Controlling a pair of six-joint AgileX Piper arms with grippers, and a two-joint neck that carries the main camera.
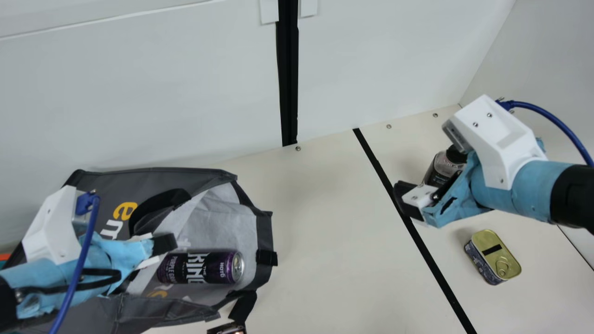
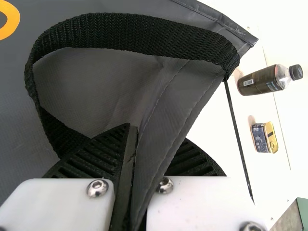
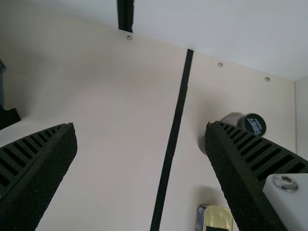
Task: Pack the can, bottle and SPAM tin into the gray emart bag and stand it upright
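Observation:
My left gripper (image 1: pixel 160 246) is at the mouth of the gray emart bag (image 1: pixel 153 178), which lies on its side. In the left wrist view my left gripper (image 2: pixel 134 144) is shut on the bag's fabric edge (image 2: pixel 166 139), beside a black handle (image 2: pixel 130 31). The purple can (image 1: pixel 202 267) lies inside the bag's open mouth. My right gripper (image 1: pixel 410 202) stands open over the table, partly in front of the upright bottle (image 1: pixel 441 169). In the right wrist view nothing is between the fingers of my right gripper (image 3: pixel 140 126). The tin (image 1: pixel 494 255) lies nearer the front, gold lid up.
White walls (image 1: pixel 139 93) border the back and right of the table (image 1: pixel 315 232). A black line (image 1: pixel 417 236) crosses it between the bag and the tin. A small dark object (image 1: pixel 227 329) shows at the near edge, below a bag strap (image 1: pixel 243 307).

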